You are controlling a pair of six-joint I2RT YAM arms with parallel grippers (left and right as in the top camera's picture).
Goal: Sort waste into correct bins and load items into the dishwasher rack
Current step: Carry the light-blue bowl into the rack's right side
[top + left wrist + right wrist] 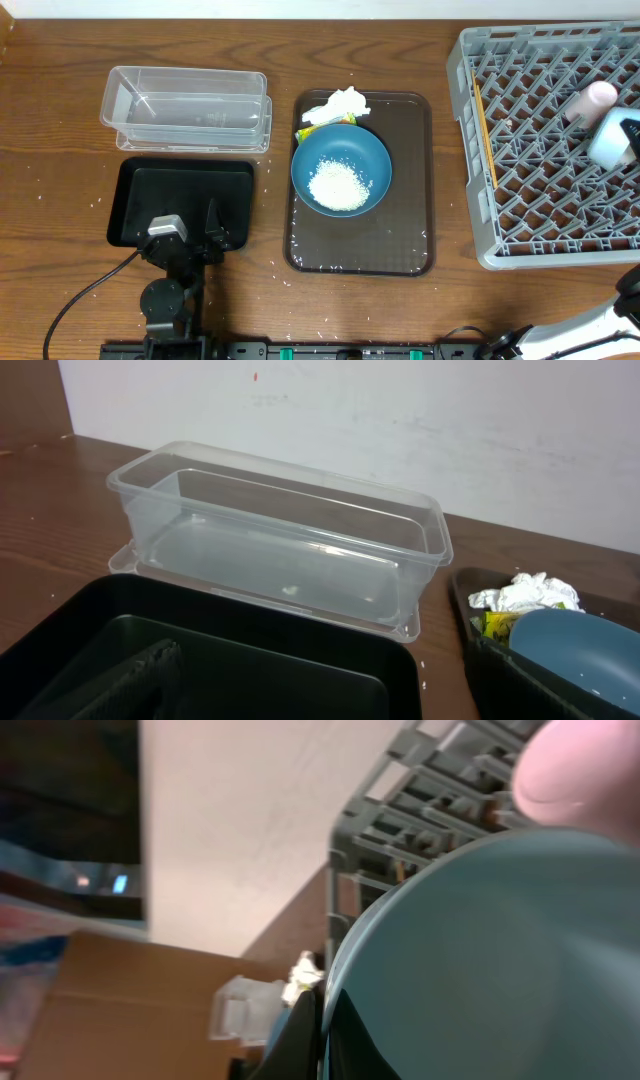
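Blue bowl [341,170] sits on the tray [400,240] with the rice [338,185] heaped inside. We see the napkin [346,101] and wrapper [322,124] tucked at the tray's far edge; the wrapper's print is too small to read. Left of the tray, the clear bin [185,108] and black bin [135,205] both look empty, with the left jaws spread wide over the black one. Right of the tray, the rack [520,258] holds the chopsticks [485,135], pink cup [592,100] and small bowl [608,140], with the right jaws pinched on its rim.
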